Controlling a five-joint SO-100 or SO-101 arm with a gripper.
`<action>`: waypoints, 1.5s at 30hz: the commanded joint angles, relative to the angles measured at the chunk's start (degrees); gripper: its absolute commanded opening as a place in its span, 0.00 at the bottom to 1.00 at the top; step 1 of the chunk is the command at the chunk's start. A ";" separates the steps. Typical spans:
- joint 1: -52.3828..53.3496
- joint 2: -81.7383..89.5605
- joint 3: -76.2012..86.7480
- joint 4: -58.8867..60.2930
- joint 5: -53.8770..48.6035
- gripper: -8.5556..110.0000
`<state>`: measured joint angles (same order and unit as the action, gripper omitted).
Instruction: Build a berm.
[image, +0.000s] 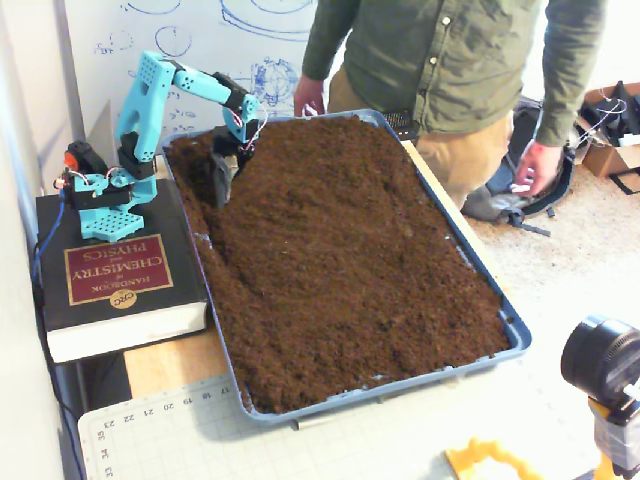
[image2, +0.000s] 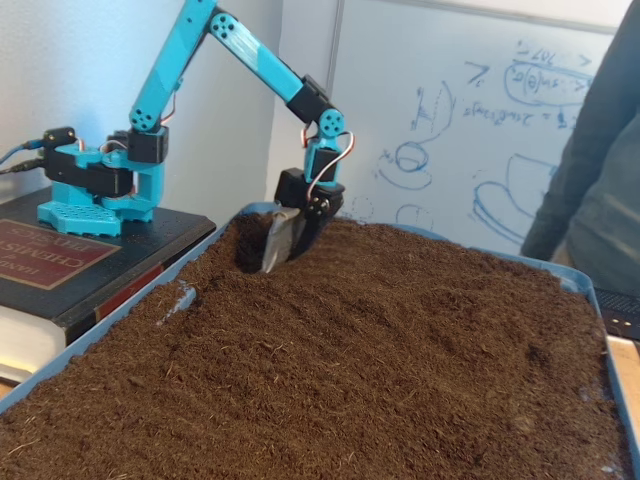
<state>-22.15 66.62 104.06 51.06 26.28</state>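
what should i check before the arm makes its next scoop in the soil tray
1. Fingers reach the soil: ok, the tip sits in a dark hollow at the tray's far corner.
2. Fingers loaded or empty: cannot tell.
3. Berm formed: cannot tell; the soil looks heaped beside the hollow but has no clear ridge.
4. Soil contained: ok, the blue tray rim shows all round.
5. Arm base steady: ok, it stands on the book.
6. Workspace clear: not ok, a person's hand hangs near the tray's far edge.
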 joint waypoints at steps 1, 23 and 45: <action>2.99 1.49 -12.92 -2.55 -1.67 0.08; 9.05 1.93 -22.76 -2.55 -12.92 0.08; 12.92 25.58 -20.04 20.04 -17.67 0.08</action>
<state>-12.57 83.50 85.25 66.18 9.32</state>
